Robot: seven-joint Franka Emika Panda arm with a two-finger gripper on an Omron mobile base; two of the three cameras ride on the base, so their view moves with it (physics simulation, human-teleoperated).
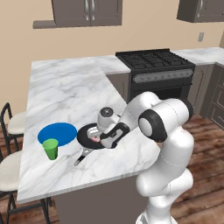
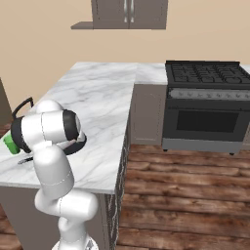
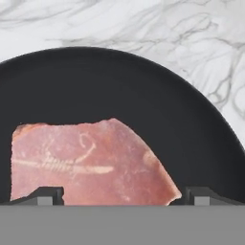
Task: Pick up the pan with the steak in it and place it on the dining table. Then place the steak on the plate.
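A: Location of the round shallow black frying pan (image 1: 89,134)?

B: Set down on the white-grey veined marble dining table (image 1: 65,94), near its front edge, just beside the flat round bright blue plate (image 1: 57,133) on the stove-ward side. Short dark handle with pale tip (image 1: 81,158) pointing toward the table's front edge. First half of the task judged done.

A: And the small flat pink-red raw steak (image 3: 86,165)?

B: Lying flat inside the pan, not yet on the plate. Only a sliver seen under the hand in the left base view.

A: State of the two-finger gripper (image 3: 122,195)?

B: Spread wide, grasping nothing. Poised low over the pan, one dark fingertip (image 3: 45,195) at either side of the hand view, steak directly ahead between them.

A: Relation that counts for the next move?

B: Steak straight below the hand, wider across than deep in the hand view, long axis running roughly from one fingertip to the other. One tip over the meat, the other just off its ragged corner. Likely need to straddle the slab or turn the wrist to pinch the shorter way. Plate then on the far side of the pan from the stove, just beside it.

A: Hazards?

B: Small green cup (image 1: 50,148) at the plate's front rim, close to the drop zone. Thin, flat meat; probably hard to get under.
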